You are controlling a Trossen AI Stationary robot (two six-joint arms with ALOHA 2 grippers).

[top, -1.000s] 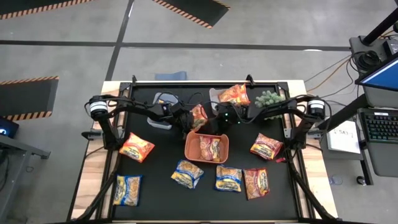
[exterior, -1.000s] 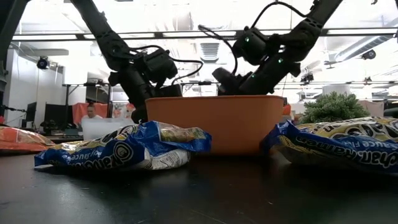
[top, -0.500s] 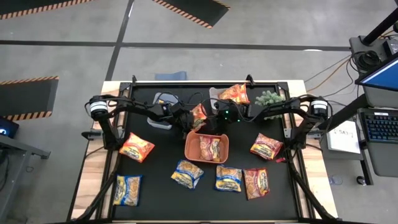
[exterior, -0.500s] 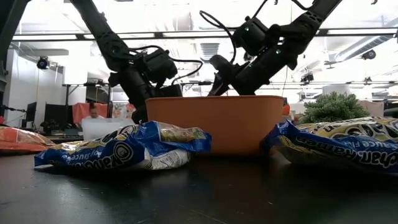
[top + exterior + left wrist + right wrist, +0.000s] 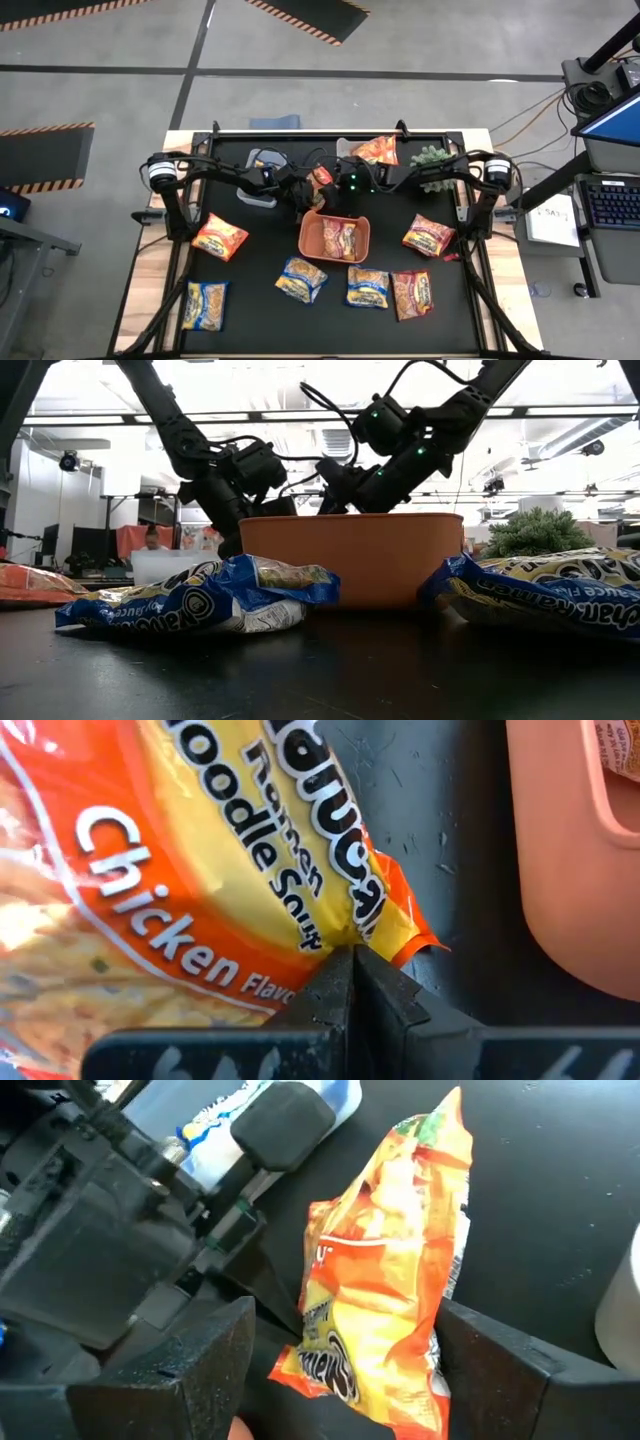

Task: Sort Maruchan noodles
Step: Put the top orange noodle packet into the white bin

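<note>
From the high view you're looking at the two arms meeting just above centre frame: the left gripper [image 5: 305, 190] is pinching an orange Chicken packet [image 5: 322, 175] and the right gripper [image 5: 332, 190] is coming at the same packet with its fingers spread, both just above the orange bin [image 5: 334, 237], which is already holding one packet. The rest of the Maruchan noodles [image 5: 367, 287] are lying scattered across the lower half of the black table [image 5: 260, 250], with a couple more at upper centre near the potted plant [image 5: 432, 157]. The low view is hiding all that behind the bin wall [image 5: 350, 560]; you're only getting both arms hanging above the rim, plus blue-and-yellow packets [image 5: 200, 600] sprawled in the foreground. The left wrist view is giving you what nothing else does: the fingers pressed together on the thin crimped corner of the packet [image 5: 200, 860], film puckering at the pinch. The right wrist view is showing the packet [image 5: 385, 1290] dangling between the spread fingers [image 5: 180, 1370], crumpling under its own weight. So you're dealing with something light, floppy, slick and crackly, with a brittle noodle block inside, I'd guess. I'd be taking it by the sealed edge or squarely across the flat body, gently.
</note>
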